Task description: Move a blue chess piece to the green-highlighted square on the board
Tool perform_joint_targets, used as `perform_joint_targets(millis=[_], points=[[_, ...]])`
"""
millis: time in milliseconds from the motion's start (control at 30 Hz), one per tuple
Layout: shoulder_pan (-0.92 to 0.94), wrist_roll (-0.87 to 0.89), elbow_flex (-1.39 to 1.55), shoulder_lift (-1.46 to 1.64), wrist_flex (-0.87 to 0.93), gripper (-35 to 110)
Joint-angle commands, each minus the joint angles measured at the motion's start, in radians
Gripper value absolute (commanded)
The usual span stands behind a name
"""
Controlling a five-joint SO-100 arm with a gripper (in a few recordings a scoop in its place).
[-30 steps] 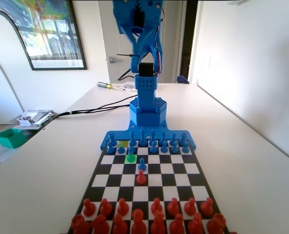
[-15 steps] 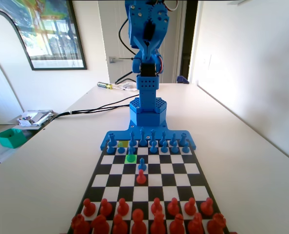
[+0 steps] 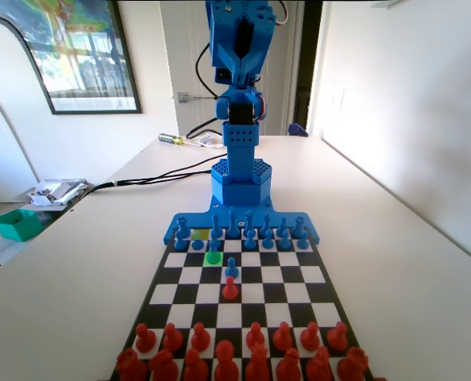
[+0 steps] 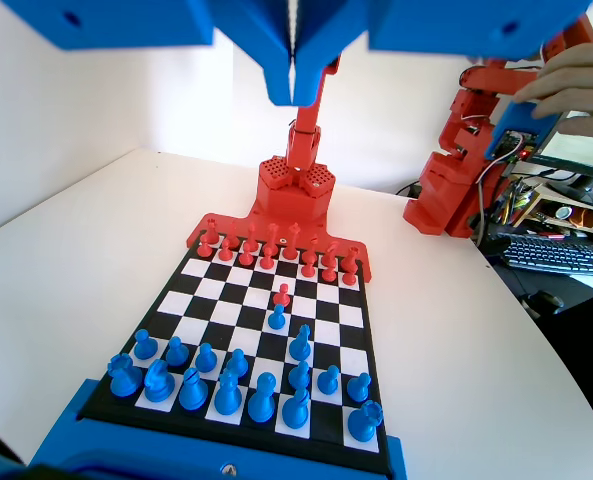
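Hovering high, blue two-finger gripper (image 4: 293, 85) pressed together, empty; small blue plastic pawn (image 3: 214, 245) looks light, rigid, slick; pinch its slim neck.

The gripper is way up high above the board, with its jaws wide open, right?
Not quite. The gripper is high above the board, but its jaws are shut, pressed together with just a thin seam between them. The wrist view shows it.

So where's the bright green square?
In the fixed view, the green-highlighted square sits left of the board's middle, just in front of the blue pieces' pawn row, near the yellow-green square.
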Motion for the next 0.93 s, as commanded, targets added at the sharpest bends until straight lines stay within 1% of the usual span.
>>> perform_joint_targets(millis=[0,900], points=[[-0.018,-0.009,-0.003,0.038,-0.014,1],[-0.034,-0.008,-0.002,0.058,-0.018,1]])
